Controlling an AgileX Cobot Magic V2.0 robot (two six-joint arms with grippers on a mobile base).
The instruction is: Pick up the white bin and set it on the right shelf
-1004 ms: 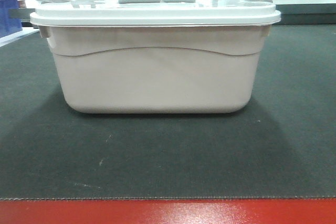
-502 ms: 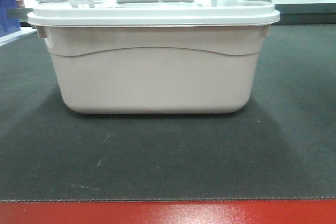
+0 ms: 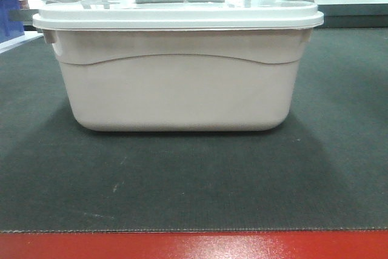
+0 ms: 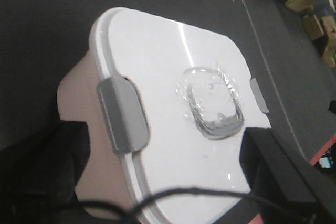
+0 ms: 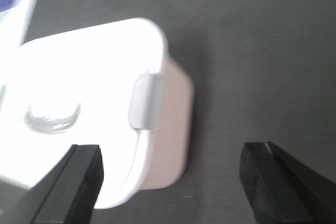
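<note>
jaws wide apart on left gripper (image 4: pixel 160 136) and right gripper (image 5: pixel 171 153), both empty above the white bin (image 3: pixel 179 92).

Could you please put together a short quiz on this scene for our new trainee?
1. True or false: the white bin has its lid off.
2. What does the bin stand on? A) a dark mat B) bare wood C) a wire basket
3. Fill in the gap: in the right wrist view, the right gripper is ____, with one of its fingers over the lid and the other over the mat.

Key: 1 false; 2 A; 3 open.
</note>
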